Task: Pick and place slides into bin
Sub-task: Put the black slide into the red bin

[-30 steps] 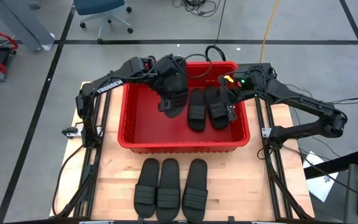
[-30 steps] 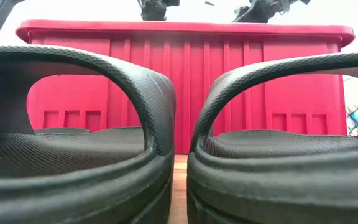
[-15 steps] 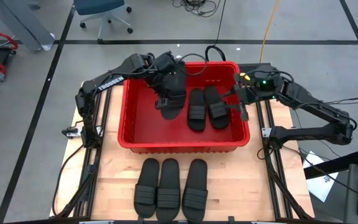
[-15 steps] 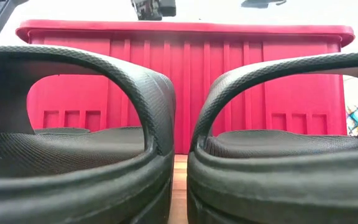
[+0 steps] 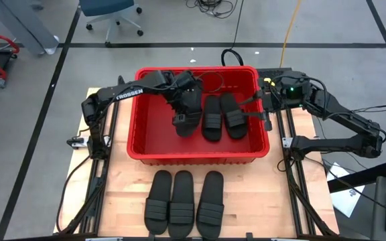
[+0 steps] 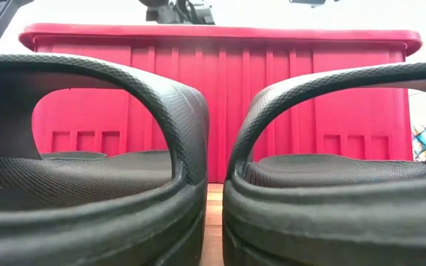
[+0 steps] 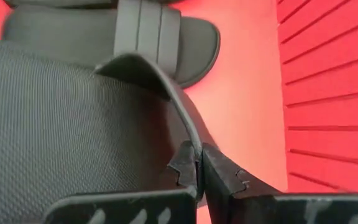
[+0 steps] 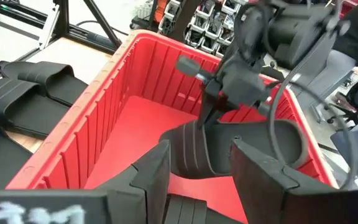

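While right fingers (image 8: 194,180) gape, left fingers (image 7: 199,174) pinch a slide (image 7: 61,124).

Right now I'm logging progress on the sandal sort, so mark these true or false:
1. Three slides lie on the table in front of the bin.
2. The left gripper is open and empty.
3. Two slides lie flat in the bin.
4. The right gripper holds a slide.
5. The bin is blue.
1. True: three slides lie side by side on the table.
2. False: the left gripper has its fingers shut on the strap of a slide inside the bin.
3. True: two more lie flat there.
4. False: the right gripper is open and empty, over the bin's right rim.
5. False: it is red.
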